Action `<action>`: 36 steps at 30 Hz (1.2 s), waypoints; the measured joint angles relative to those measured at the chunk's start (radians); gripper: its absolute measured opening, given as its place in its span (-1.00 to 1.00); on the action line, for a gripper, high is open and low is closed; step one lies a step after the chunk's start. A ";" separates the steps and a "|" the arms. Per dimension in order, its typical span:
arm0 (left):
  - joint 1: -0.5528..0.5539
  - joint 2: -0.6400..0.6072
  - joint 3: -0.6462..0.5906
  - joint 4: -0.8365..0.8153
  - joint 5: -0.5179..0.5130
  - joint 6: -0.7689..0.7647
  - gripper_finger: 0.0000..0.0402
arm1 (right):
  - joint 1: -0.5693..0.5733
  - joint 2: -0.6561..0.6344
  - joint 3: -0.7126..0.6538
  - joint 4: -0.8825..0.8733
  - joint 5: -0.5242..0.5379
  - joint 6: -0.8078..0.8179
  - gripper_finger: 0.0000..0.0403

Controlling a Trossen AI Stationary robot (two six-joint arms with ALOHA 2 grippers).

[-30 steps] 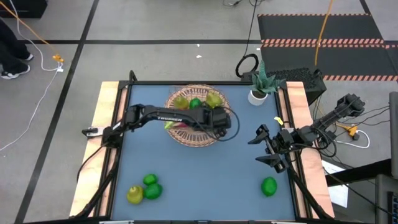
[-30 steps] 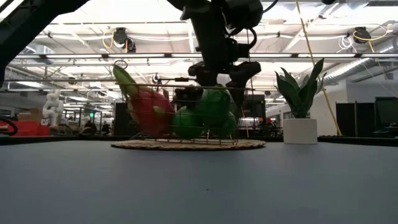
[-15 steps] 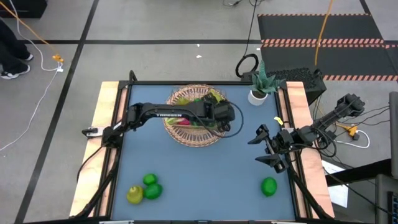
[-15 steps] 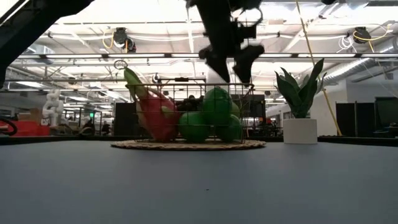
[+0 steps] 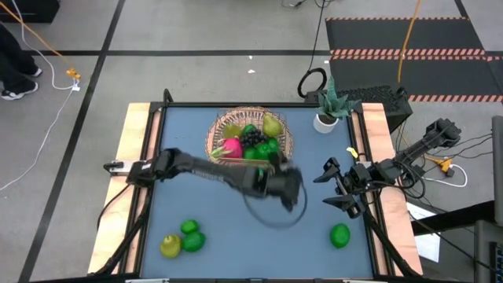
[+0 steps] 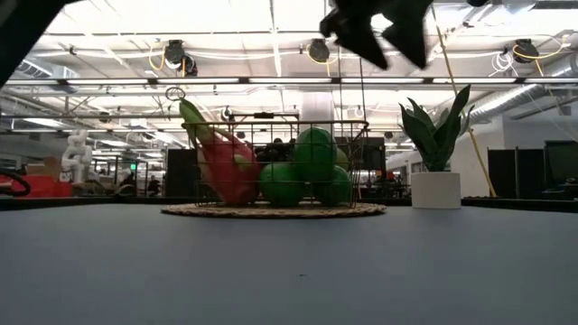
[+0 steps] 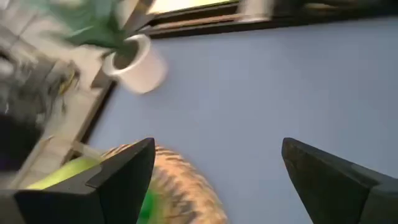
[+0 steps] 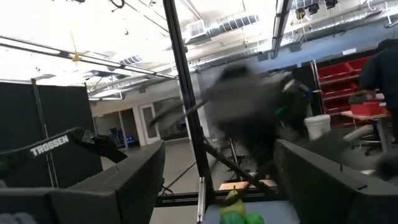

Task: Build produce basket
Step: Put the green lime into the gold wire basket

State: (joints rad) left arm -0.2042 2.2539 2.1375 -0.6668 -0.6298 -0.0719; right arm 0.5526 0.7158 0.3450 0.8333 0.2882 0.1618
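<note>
The tan wicker basket [image 5: 214, 157] stands at the table's far middle. It holds a pink dragon fruit [image 5: 232, 147], a dark grape bunch [image 5: 251, 138], round green fruits [image 5: 268, 148] and pears [image 5: 273, 126]. In the low view the dragon fruit [image 6: 221, 162] leans against the green fruits [image 6: 314, 149]. My left gripper [image 5: 287, 189] is open and empty, in the air near and right of the basket; the left wrist view [image 7: 217, 143] shows bare table between its fingers. My right gripper [image 5: 328, 187] waits open and empty by the table's right edge.
Loose fruits lie on the table: a round green one [image 5: 339, 234] at the near right, and two green ones [image 5: 191, 236] with a yellow-green pear [image 5: 170, 247] at the near left. A white plant pot [image 5: 324, 120] stands at the far right corner.
My left gripper has risen out of the basket and swung toward the table's near right, staying open and empty. The fruits remain in the basket; the dragon fruit has shifted a little toward the green ones.
</note>
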 joint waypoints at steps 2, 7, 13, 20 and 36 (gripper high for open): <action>-0.043 0.005 -0.027 0.069 0.001 0.037 0.75 | 0.000 0.000 0.000 0.000 0.000 0.006 0.48; -0.105 -0.003 -0.208 0.557 0.190 0.072 0.75 | 0.000 0.000 0.000 0.011 -0.001 0.006 0.48; -0.090 0.062 -0.455 1.221 0.470 0.071 0.75 | 0.000 0.001 0.000 0.033 -0.001 0.005 0.48; -0.030 0.262 -0.317 1.246 0.556 0.015 0.75 | -0.001 0.000 0.000 0.054 0.029 -0.025 0.48; -0.067 0.559 0.172 1.156 0.610 0.025 0.79 | -0.001 0.001 0.000 0.046 0.029 -0.024 0.48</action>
State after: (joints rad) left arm -0.2708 2.8124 2.3100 0.4894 -0.0196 -0.0466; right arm 0.5518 0.7166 0.3452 0.8796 0.3170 0.1373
